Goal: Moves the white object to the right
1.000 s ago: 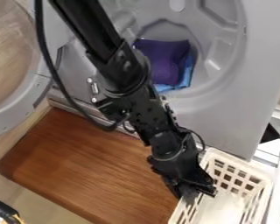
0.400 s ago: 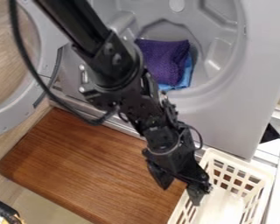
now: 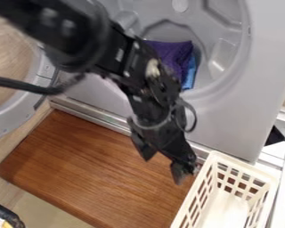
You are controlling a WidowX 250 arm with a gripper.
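Caution: fingers [image 3: 179,171] spread and empty beside the basket [image 3: 243,164]; snag hazard at the rim.

The white object [image 3: 227,211] lies inside the basket, at lower right of the view; the fingers hang over the board [image 3: 97,169], to the basket's left. Moving right at too low a height could catch a fingertip on the rim or in a slot, dragging or tipping the basket. Descending with insufficient offset could close the fingers on the wall instead of the object. The basket is also pale: misreading the target could shift the wrong item. The right-hand wall may block a sideways push of the object unless it is lifted.
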